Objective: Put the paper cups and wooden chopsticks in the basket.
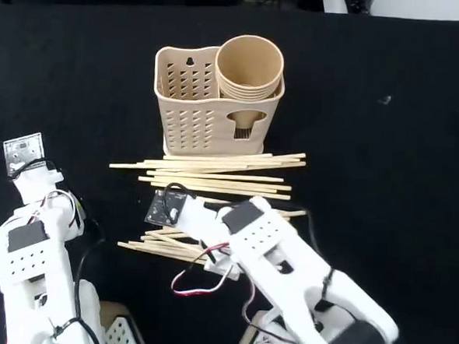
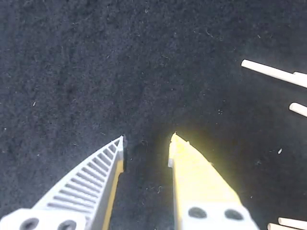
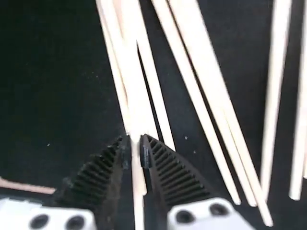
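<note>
The right gripper (image 3: 134, 142) has its black toothed fingers (image 3: 165, 163) pinched on a wooden chopstick (image 3: 128, 96), one of the loose chopsticks (image 1: 214, 171) lying on the black cloth (image 1: 369, 188) just in front of the basket (image 1: 188, 111). One compartment of the basket holds the stacked paper cups (image 1: 250, 64). The left gripper (image 2: 146, 139) hovers over bare cloth beside the sticks, fingers apart and holding nothing.
</note>
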{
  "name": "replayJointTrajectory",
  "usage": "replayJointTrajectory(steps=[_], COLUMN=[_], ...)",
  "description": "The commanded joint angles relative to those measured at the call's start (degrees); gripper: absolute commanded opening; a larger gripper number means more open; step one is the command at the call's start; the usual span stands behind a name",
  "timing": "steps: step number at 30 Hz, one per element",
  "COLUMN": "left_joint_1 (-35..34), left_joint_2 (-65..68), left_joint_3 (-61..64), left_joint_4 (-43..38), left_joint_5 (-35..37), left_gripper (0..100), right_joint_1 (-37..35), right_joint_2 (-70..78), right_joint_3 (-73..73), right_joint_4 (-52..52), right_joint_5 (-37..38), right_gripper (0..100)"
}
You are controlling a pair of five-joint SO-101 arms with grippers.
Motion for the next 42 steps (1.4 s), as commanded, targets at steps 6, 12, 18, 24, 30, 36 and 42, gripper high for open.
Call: replayJointTrajectory(steps=[6, 12, 18, 24, 30, 36, 42], left_joint_1=[0.0, 0.0, 0.0, -0.1, -0.1, -0.2, -0.2], left_joint_2=[-0.4, -0.4, -0.4, -0.4, -0.4, -0.4, -0.4], left_joint_3=[-0.4, -0.4, -0.4, -0.4, -0.4, -0.4, -0.3], left_joint_4=[-0.9, -0.9, -0.9, -0.8, -0.8, -0.8, -0.8], left_joint_5=[-0.4, -0.4, -0.4, -0.4, -0.4, -0.4, -0.4], left_gripper=[16, 16, 16, 16, 16, 16, 16], right_joint_1=[-1.8, -3.3, -6.7, -10.5, -10.9, -10.9, -10.9], right_joint_2=[-7.7, -2.3, 6.1, 10.8, 13.0, 12.2, 3.8], right_joint_3=[1.2, 3.4, -0.4, -0.8, -0.6, -1.9, -6.7], right_joint_4=[-2.2, -14.1, -14.3, -14.4, -16.7, -16.8, -5.5], right_joint_5=[-2.3, -8.5, -9.0, -9.0, -8.6, -9.0, -9.0], right_gripper=[1.2, 1.1, 4.1, 24.3, 21.0, 3.1, 1.0])
